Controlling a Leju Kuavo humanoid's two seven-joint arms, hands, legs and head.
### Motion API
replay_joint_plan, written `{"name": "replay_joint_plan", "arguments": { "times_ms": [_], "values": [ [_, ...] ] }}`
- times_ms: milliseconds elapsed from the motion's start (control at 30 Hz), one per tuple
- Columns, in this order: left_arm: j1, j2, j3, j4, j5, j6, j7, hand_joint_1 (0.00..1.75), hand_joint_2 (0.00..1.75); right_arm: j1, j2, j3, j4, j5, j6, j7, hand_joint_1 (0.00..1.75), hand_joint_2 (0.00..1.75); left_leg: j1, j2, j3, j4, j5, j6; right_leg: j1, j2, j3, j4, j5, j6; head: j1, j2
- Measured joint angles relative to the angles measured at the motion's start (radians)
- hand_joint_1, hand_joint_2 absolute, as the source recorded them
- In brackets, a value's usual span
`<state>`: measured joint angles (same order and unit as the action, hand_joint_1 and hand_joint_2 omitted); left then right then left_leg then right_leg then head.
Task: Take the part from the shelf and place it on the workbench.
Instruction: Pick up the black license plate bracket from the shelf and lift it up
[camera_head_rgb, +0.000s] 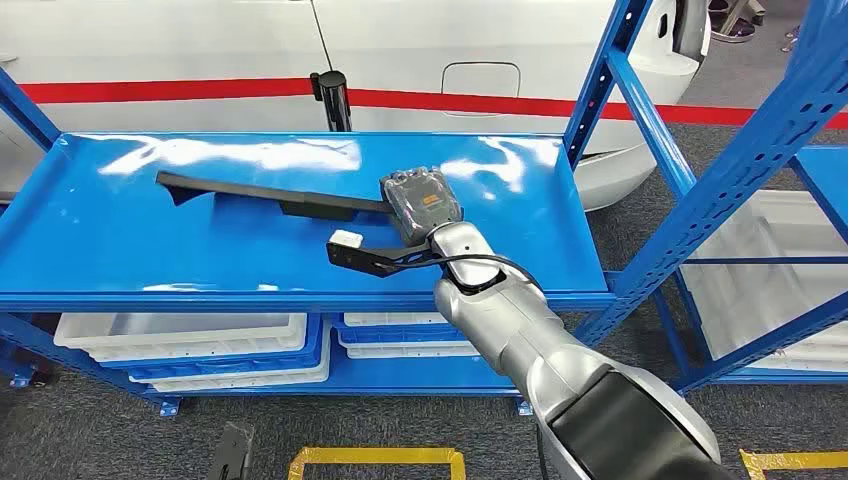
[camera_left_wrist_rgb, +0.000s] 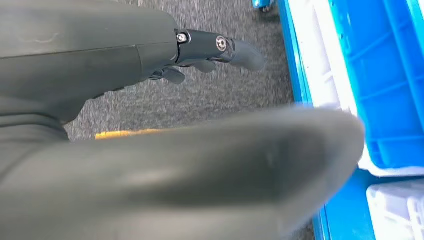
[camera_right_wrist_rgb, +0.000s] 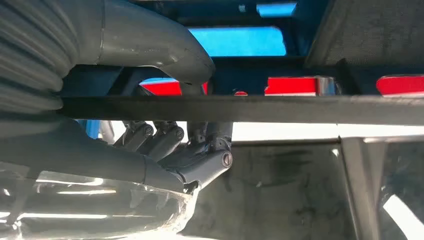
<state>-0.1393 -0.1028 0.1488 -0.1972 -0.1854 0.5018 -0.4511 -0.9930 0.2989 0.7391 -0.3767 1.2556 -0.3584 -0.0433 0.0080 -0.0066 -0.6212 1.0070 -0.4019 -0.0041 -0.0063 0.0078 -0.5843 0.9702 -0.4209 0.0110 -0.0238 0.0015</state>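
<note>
A: Where does the head view look from?
B: High on the robot, facing forward and down onto the blue shelf (camera_head_rgb: 300, 240), with the right arm rising from the lower right to the right robot hand (camera_head_rgb: 420, 205) over the part (camera_head_rgb: 270, 195).
A: And the right wrist view?
B: Very close behind that robot hand (camera_right_wrist_rgb: 165, 145), low along the shelf, the part (camera_right_wrist_rgb: 280, 110) crossing as a dark bar. Both views share the robot hand, the part and the red stripe (camera_head_rgb: 150, 90) behind.
A: The left wrist view?
B: Tight on the left robot hand (camera_left_wrist_rgb: 200, 55), facing the carpet (camera_left_wrist_rgb: 220, 100) and the bins (camera_left_wrist_rgb: 380, 85) that the head view shows under the shelf
</note>
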Motion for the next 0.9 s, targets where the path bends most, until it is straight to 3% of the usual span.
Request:
{"name": "replay_joint_plan", "arguments": {
  "times_ms": [467,700,900],
  "values": [
    [0.016,-0.001,0.045,0.0,0.029,0.018,-0.032,0.0,1.75,-0.003,-0.04,-0.062,-0.232,-0.088,-0.035,-0.097,1.75,1.75,0.004,0.0,-0.002,0.0,0.001,0.001,0.0,0.0,-0.004,0.0,0.001,0.002,0.0,0.0],
    [0.023,0.002,0.066,0.0,0.014,-0.053,0.083,0.0,1.75,0.001,-0.116,-0.108,-0.487,-0.228,0.047,-0.129,1.75,1.75,0.005,0.0,-0.002,0.0,0.001,0.001,0.0,0.0,-0.006,0.0,0.001,0.002,0.0,0.0],
    [0.032,0.007,0.066,0.0,-0.002,-0.07,0.103,0.0,1.75,0.001,-0.182,-0.146,-0.559,-0.273,0.066,-0.145,1.75,1.75,0.005,0.001,-0.002,0.0,0.001,0.001,0.0,0.0,-0.006,0.0,0.001,0.002,0.0,0.0]
  ]
}}
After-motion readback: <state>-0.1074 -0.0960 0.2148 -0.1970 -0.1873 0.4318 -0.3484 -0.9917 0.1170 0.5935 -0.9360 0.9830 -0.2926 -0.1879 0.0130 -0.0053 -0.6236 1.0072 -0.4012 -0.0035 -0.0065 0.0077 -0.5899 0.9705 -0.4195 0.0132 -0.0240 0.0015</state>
